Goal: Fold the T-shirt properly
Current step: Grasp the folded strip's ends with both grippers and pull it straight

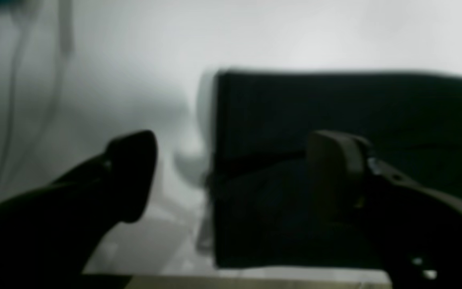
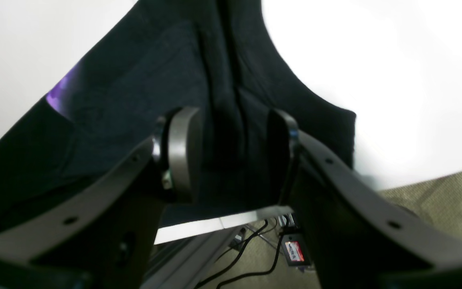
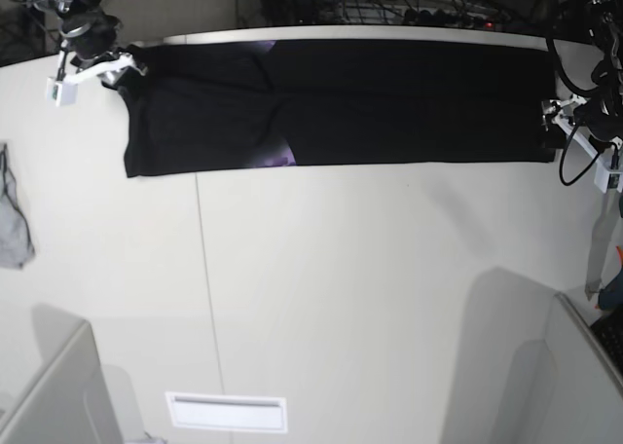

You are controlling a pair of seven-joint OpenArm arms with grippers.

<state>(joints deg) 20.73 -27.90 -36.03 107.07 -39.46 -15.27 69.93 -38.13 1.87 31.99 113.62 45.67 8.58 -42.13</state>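
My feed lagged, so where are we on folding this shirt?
Done: the T-shirt lies as a long narrow band across the table's far edge. In hand: the right gripper straddles bunched cloth at one end; the left gripper sits open at the other. Left: folding the band's length into a compact stack.

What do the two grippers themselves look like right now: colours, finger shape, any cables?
Both have dark, near-black fingers with rounded paddle-like tips. The right gripper has grey pads and screw holes along its finger arms. The left gripper shows blurred. In the base view both carry white mounts, and black cables loop by the left one.
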